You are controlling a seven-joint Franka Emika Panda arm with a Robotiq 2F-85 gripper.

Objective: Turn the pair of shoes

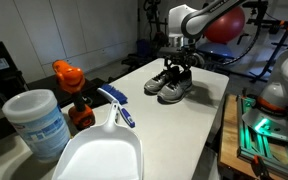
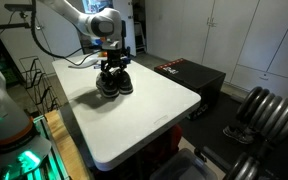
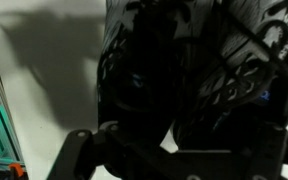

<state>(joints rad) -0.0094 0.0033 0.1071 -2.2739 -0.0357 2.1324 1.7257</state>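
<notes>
The pair of shoes (image 1: 170, 86) (image 2: 115, 84), dark grey and black with laces and pale soles, stands side by side on the white table (image 1: 199, 125) (image 2: 144, 120) near its far end. My gripper (image 1: 178, 62) (image 2: 111, 64) hangs straight down onto the pair, fingers low at the shoes' collars. In the wrist view the shoes (image 3: 164, 60) fill most of the picture, very dark and very close. The gripper (image 3: 179, 150) stands open there, its fingers spread at the bottom edge on either side of the shoes. Whether the fingers touch the shoes is hidden in shadow.
Near the table's front end are a white dustpan (image 1: 99, 152), a blue brush (image 1: 120, 108), an orange power drill (image 1: 70, 80) and a white tub (image 1: 39, 122). A red ball (image 1: 224, 25) hangs behind the arm. A black box (image 2: 189, 76) stands beside the table.
</notes>
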